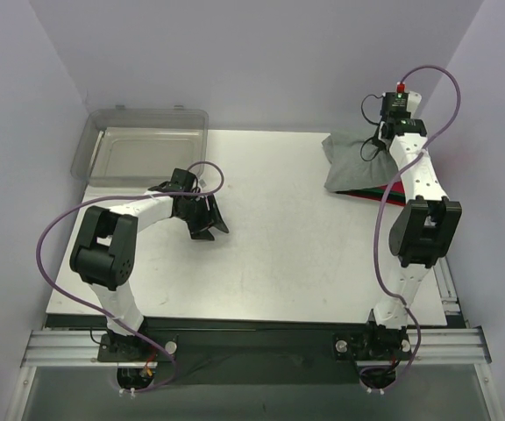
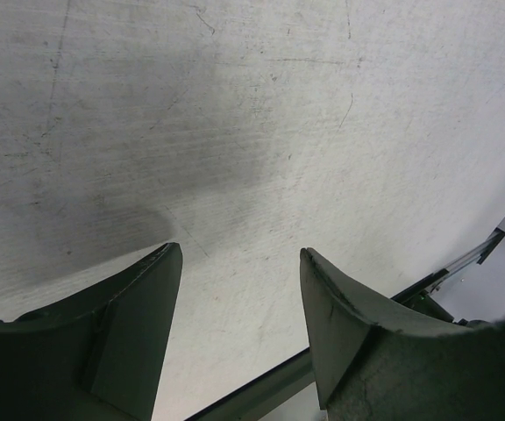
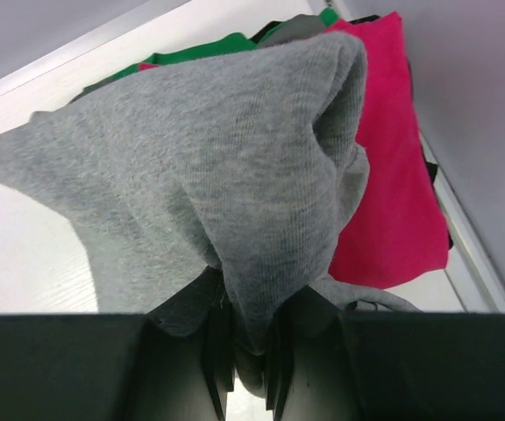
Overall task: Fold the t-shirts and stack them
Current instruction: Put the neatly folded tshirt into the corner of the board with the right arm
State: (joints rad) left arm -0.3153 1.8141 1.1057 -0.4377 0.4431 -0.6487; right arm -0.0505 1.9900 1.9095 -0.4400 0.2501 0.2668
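Cloth is where the risk lies. The grey tee (image 1: 351, 162), the largest soft thing in sight, sits in the upper right of the overhead view, bunched over the folded stack (image 1: 384, 193) rather than lying flat on it. In the right wrist view the right gripper (image 3: 248, 351) has its fingers nearly closed on a thin pinch of that tee (image 3: 200, 175) at bottom centre, and the rest of the cloth balloons up in a loose hood. With so little fabric pinched, a pull could tug it free, or the sagging bulk could drag across the shirts below and skew them. The pink-red shirt (image 3: 393, 175) at the right of that view and the green shirt (image 3: 200, 48) along its top edge show from under the grey, so a sideways sweep would probably shift them, and the stack lies close to the table (image 1: 279, 263) edge and the wall. The clear bin (image 1: 95, 149) sits upper left, well apart and out of the way. The left gripper (image 1: 202, 219) is centre-left over bare table, its fingers (image 2: 138, 324) spread wide on nothing. A purple cable (image 1: 450, 96) loops beside the right arm and might snag the cloth.
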